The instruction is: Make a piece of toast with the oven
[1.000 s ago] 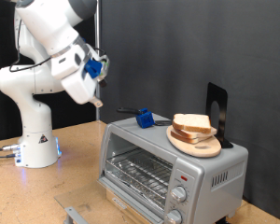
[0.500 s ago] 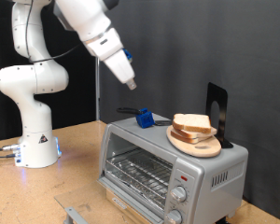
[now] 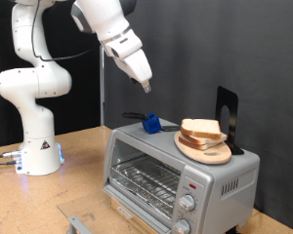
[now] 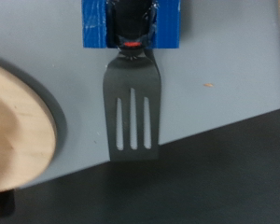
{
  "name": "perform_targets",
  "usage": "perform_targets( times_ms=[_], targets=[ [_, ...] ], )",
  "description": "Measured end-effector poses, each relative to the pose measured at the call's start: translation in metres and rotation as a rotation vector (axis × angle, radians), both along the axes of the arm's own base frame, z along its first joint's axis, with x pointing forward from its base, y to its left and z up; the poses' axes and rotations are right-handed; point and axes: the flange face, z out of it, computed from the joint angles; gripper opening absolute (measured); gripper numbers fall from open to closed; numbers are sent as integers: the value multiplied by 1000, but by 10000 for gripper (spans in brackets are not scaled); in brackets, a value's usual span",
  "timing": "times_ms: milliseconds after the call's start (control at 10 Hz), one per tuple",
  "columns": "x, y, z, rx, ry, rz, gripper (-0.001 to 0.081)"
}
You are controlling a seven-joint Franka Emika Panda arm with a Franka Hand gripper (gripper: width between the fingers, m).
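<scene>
The silver oven (image 3: 220, 175) stands at the exterior view's lower right, its wire rack (image 3: 146, 180) showing. On its top, two pale bread slices (image 3: 202, 130) lie stacked on a round wooden plate (image 3: 207, 152). My gripper (image 3: 146, 88) hangs in the air above the oven's left end, over a black spatula (image 3: 137, 116) in a blue holder (image 3: 151, 124), and touches nothing. The wrist view shows no fingers. It looks down on the slotted spatula (image 4: 133, 112), the blue holder (image 4: 131, 23), the plate's edge (image 4: 19, 131) and the grey oven top (image 4: 224, 65).
A black upright stand (image 3: 228, 115) rises behind the plate on the oven top. The robot's white base (image 3: 34, 146) stands on the wooden table (image 3: 59, 190) at the exterior view's left. A grey part (image 3: 80, 224) lies at the bottom edge in front of the oven.
The arm has swung a little towards the exterior view's right, to above the oven's left end. The bread, plate and spatula have not moved.
</scene>
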Motion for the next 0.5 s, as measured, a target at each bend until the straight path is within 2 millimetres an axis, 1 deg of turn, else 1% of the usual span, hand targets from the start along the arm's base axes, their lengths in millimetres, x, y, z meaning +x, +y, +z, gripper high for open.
perform_targets(
  times_ms=[300, 500],
  targets=[
    [-2, 9, -17, -10, 2, -73, 805],
    [-3, 10, -18, -9, 12, -85, 805]
  ],
)
